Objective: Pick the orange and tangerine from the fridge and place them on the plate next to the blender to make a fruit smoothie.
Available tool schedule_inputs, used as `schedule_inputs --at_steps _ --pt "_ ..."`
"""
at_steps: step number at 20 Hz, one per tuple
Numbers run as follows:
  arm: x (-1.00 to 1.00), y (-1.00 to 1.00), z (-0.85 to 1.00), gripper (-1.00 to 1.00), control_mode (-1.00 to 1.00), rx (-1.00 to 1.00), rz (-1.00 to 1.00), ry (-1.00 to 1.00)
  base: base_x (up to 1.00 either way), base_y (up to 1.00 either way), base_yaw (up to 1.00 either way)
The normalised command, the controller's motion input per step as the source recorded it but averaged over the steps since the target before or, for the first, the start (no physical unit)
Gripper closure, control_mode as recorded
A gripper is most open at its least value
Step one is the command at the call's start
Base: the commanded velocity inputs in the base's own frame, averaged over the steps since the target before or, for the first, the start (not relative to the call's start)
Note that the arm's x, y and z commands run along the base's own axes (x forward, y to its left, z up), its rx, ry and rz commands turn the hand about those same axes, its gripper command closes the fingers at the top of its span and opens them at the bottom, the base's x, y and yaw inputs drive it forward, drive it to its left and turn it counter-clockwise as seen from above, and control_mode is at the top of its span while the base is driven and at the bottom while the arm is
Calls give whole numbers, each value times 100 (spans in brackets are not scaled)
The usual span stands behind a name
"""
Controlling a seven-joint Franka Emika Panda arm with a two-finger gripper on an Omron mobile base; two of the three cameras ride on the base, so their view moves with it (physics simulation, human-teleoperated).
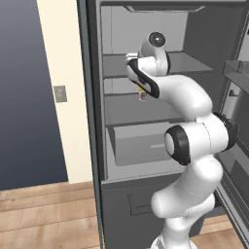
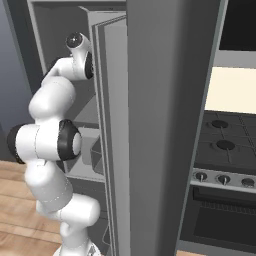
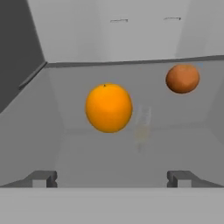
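Observation:
In the hand view the orange (image 3: 108, 108), a bright yellow-orange ball, rests on a pale grey shelf of the fridge (image 3: 131, 157), straight ahead of my gripper (image 3: 113, 178). The tangerine (image 3: 182, 78), smaller and darker reddish-orange, sits farther back to the right. My gripper is open, both dark fingertips (image 3: 43, 177) wide apart and short of the orange, with nothing between them. In the left base view the arm (image 1: 189, 97) reaches into the open fridge (image 1: 146, 109) at top-shelf height. The plate and the blender are out of view.
The fridge's open door (image 2: 165, 125) stands close on the arm's right. Below the shelf sits a drawer (image 1: 141, 143). A stove with knobs (image 2: 225, 150) and an oven lies beyond the door. A cream wall with a switch (image 1: 60, 93) stands left of the fridge.

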Motion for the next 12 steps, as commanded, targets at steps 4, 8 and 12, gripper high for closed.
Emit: schedule_inputs --at_steps 4,8,12 --pt "58 0 -10 -100 -100 0 0 3 0 0 0" --pt "57 0 -1 -100 -100 0 0 3 0 0 0" --pt "52 0 -2 -100 -100 0 0 3 0 0 0"
